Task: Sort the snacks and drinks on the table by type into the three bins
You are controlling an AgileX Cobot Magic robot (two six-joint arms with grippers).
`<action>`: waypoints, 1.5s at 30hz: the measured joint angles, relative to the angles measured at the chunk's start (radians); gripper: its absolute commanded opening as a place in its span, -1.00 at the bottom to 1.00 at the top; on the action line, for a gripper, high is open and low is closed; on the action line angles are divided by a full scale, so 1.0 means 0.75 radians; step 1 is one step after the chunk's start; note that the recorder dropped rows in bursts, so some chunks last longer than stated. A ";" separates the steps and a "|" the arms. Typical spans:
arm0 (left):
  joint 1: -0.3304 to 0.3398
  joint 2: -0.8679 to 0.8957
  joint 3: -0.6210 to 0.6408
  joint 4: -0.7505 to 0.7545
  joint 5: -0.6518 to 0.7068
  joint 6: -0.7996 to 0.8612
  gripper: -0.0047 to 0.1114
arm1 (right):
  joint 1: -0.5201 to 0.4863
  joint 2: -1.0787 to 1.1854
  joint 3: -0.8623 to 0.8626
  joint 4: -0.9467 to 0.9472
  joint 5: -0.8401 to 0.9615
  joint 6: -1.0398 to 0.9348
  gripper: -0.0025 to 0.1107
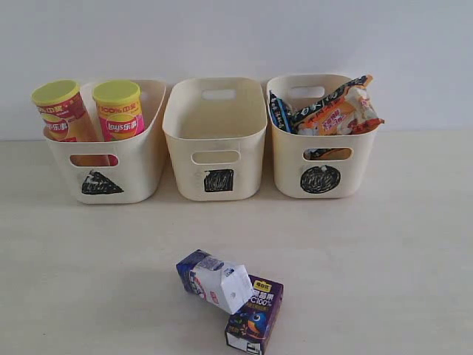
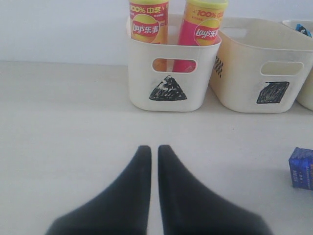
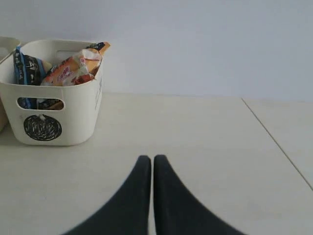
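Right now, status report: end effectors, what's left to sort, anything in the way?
Left end effector shut, empty; right end effector same. Gable-top carton and juice box on table, touching, unsorted. Square bin empty, nothing blocking.

The left gripper [image 2: 154,147] is closed. Its two black fingers [image 2: 132,196] run side by side and taper to blunt tips, with only a thin slit between them along their length. The jaws are empty.

The right gripper [image 3: 148,157] is closed. Its two black fingers [image 3: 171,200] meet along nearly their whole length, with a narrower slit than on the left unit. The jaws are empty.

Both grippers point toward the far side of the scene. The left unit is on the left and the right unit is well to the right.
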 measured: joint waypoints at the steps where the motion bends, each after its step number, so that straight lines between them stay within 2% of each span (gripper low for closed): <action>1: 0.000 0.000 0.000 0.000 0.000 0.000 -0.84 | 0.000 0.000 0.004 0.000 0.000 0.000 -0.96; 8: 0.000 0.000 0.000 0.000 0.000 0.000 -0.84 | 0.000 -0.007 0.006 0.030 0.005 -0.016 -0.96; 13: 0.000 0.000 0.000 0.000 0.000 0.000 -0.84 | 0.000 -0.008 0.010 0.283 0.014 -0.312 -0.96; 17: 0.000 0.000 0.000 0.000 0.000 0.000 -0.84 | 0.000 -0.049 0.054 0.389 0.001 -0.432 -0.96; 24: 0.000 0.000 0.000 0.000 0.000 0.000 -0.84 | 0.000 -0.225 0.189 0.460 -0.021 -0.470 -0.96; 35: 0.000 0.000 0.000 0.000 0.000 0.000 -0.84 | 0.000 -0.319 0.317 0.520 -0.029 -0.502 -0.96; 45: 0.000 0.000 0.000 0.000 0.000 0.000 -0.84 | -0.010 -0.324 0.322 0.530 0.032 -0.515 -0.96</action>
